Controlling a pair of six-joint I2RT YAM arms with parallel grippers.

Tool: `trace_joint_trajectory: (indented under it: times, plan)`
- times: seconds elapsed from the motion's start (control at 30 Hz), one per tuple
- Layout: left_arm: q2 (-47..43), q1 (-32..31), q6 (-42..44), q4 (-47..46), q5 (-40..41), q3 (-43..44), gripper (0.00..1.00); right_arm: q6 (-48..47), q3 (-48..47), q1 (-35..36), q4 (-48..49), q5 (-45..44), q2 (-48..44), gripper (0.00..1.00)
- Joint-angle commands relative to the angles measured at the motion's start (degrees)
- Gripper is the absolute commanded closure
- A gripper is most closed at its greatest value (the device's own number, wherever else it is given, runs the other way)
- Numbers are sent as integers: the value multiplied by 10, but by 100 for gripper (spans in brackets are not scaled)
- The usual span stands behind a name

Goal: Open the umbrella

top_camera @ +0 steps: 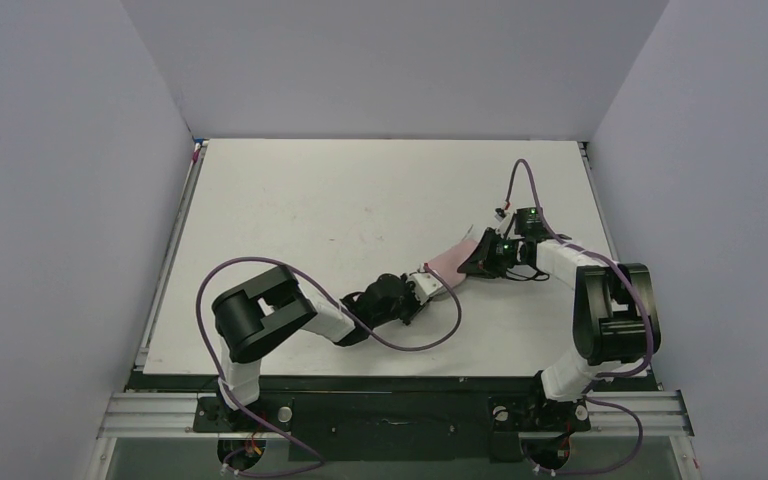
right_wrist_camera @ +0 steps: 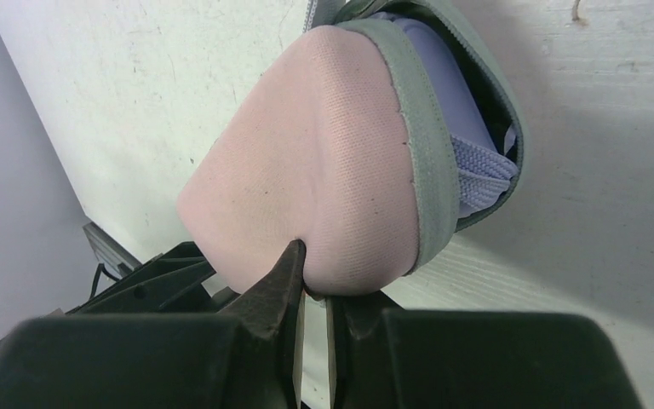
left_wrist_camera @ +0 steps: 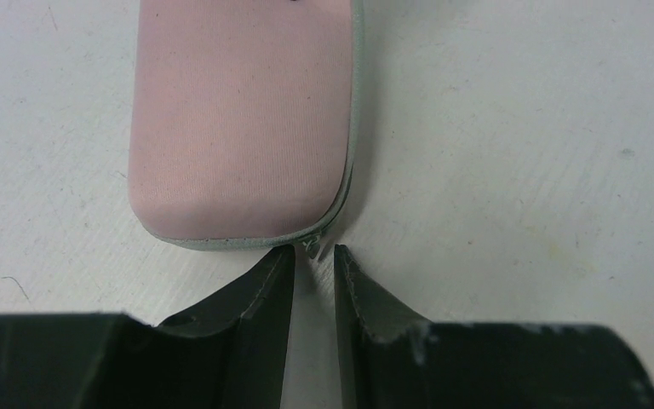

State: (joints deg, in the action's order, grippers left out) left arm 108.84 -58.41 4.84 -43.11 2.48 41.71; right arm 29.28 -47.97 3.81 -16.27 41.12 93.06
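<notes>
Right end effector [right_wrist_camera: 313,285] pinches sleeve [right_wrist_camera: 324,170]; left end effector [left_wrist_camera: 313,253] slightly apart; umbrella [right_wrist_camera: 447,85] mostly hidden.

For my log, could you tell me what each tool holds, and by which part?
The right tool pinches the pink sleeve by the fabric near its open end; the left tool, slightly open, holds nothing.
</notes>
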Motion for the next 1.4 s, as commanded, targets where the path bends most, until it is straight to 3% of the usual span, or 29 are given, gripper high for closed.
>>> trace_joint_trajectory:
  times: [0.0, 0.2, 0.37, 0.63, 0.93, 1.37]
  plan:
    - [23, 2, -20, 17, 21, 29, 78, -9, 23, 15, -8, -76, -6, 100]
    - [20, 4, -53, 28, 36, 38, 81, -17, 23, 15, -18, -85, -8, 100]
    - [12, 9, -93, 31, 43, 40, 100, -21, 25, 16, -24, -92, -10, 100]
    - [-18, 28, -93, 31, 43, 7, 100, -72, 3, 2, -73, -126, -6, 100]
    - [-27, 58, -54, 27, 31, -13, 100, -226, -58, -6, -176, -89, 31, 100]
    - [-42, 63, 87, -35, -33, -55, 100, -486, -207, 35, -391, -31, 138, 100]
